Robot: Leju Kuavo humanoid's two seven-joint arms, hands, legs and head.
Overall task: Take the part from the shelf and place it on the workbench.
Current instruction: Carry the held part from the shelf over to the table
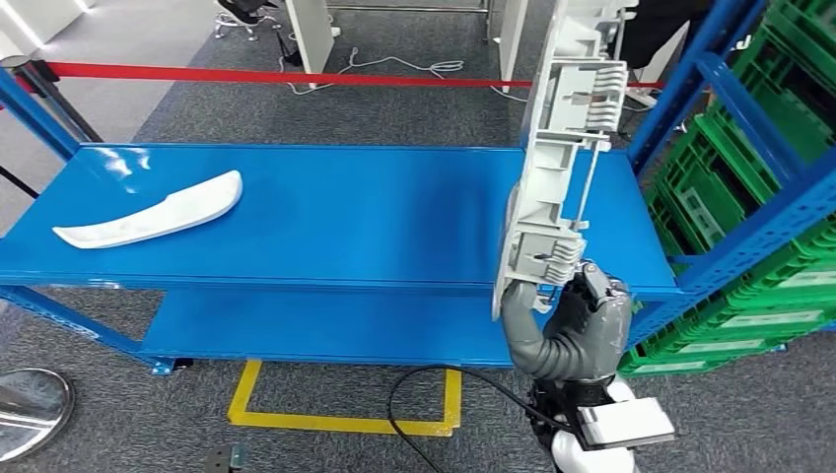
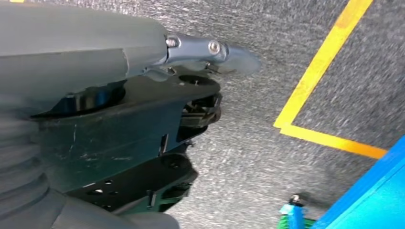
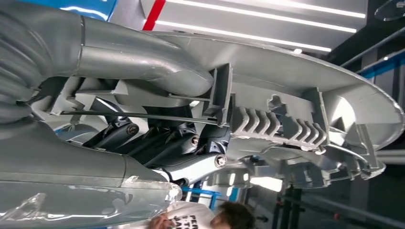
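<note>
Part: long ribbed grey-white plastic, standing upright over the table's right end.
Right hand: fingers gripping its lower end.
Left hand: hanging over speckled carpet; fingers' state unclear.
Table: glossy blue metal, carrying a curved white piece.

The right hand is raised at the head view's five o'clock, thumb and dark fingers clamped on a long white ribbed plastic part, held upright. The left hand is hung floorward, nothing grasped.
</note>
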